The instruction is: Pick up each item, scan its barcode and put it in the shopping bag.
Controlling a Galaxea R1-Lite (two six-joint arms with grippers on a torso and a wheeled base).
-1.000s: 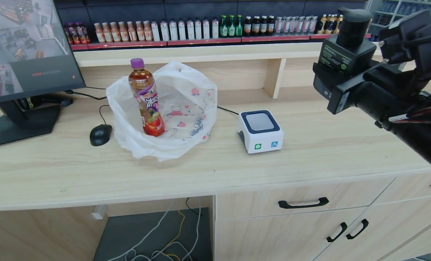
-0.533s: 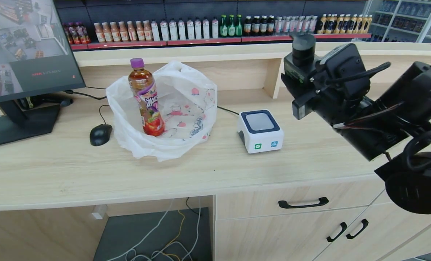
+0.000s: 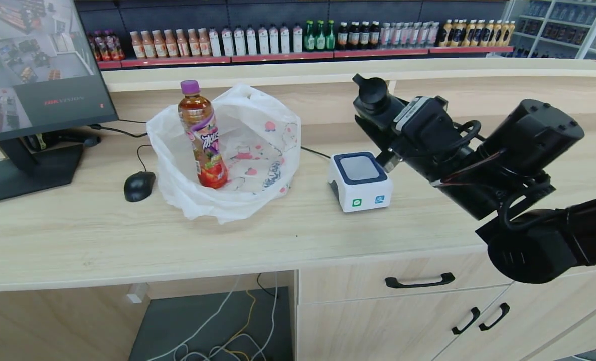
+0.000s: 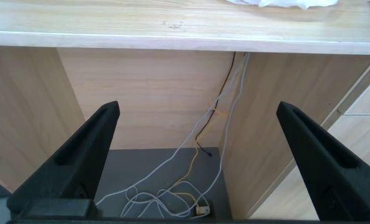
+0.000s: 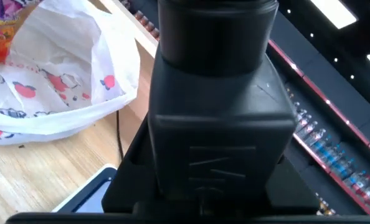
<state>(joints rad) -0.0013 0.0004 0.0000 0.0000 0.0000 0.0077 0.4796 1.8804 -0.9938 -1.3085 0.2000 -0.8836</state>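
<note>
Bottle [image 3: 203,143] upright inside shopping bag [image 3: 278,131]

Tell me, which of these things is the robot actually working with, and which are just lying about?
Job: black container in the right gripper, scanner, shopping bag, purple-capped drink bottle standing in it.
Just there: monitor, mouse, shelf bottles behind the counter, cables under it.

Where print stands
A logo on the monitor [image 3: 37,65], lettering on the bottle [image 3: 202,135] label, two icon badges on the scanner [image 3: 360,183].
</note>
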